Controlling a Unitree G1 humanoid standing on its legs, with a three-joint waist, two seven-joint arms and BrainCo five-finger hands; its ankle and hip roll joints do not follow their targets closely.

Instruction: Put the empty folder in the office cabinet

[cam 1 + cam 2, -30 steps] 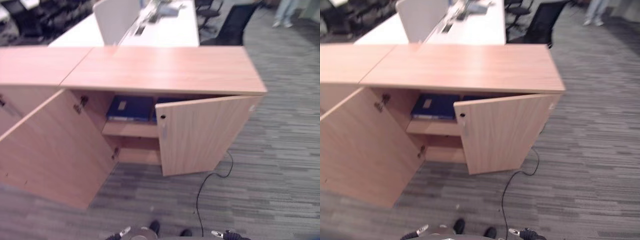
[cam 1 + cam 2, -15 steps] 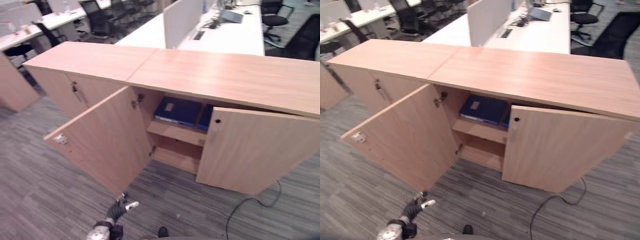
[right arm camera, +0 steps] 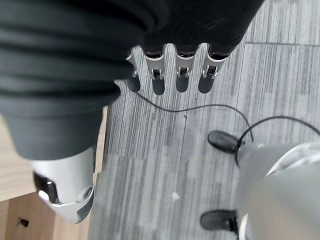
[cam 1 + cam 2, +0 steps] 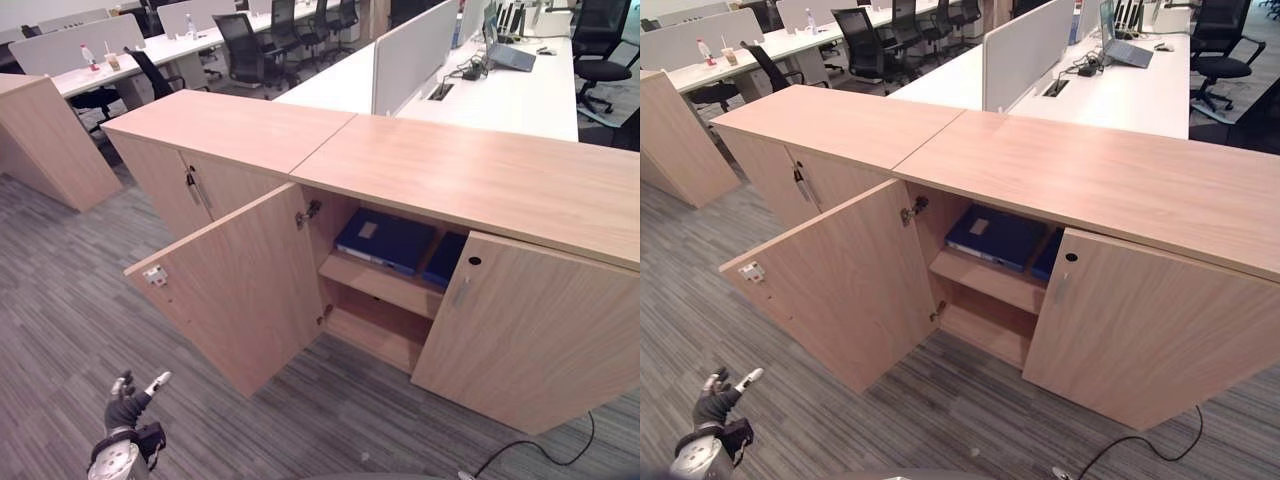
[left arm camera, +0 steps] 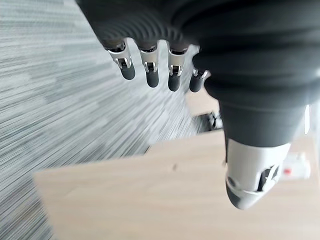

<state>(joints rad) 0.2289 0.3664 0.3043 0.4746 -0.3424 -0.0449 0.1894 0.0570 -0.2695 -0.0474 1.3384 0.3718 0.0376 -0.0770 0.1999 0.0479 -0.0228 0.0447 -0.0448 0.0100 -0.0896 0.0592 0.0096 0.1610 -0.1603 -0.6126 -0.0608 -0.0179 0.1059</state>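
Grey striped carpet (image 4: 60,290) runs under a low wooden office cabinet (image 4: 480,175) whose left door (image 4: 240,290) swings wide open and whose right door (image 4: 530,330) stands ajar. On the upper shelf (image 4: 380,283) lies a blue folder (image 4: 385,240), flat, its long axis running back into the cabinet, with a second blue folder (image 4: 443,260) just beside it. The left hand (image 4: 128,400) is raised well above the floor, fingers relaxed and holding nothing, well apart from the open door; the folder lies up and to the right of it, past that door. The right hand (image 3: 170,75) points down at the carpet, fingers straight and empty. By my judgement the folder is already placed, and the open left door is nearest the left hand. The left wrist view adds a pale wooden panel (image 5: 150,195) close below the fingers (image 5: 150,70), likely that door.
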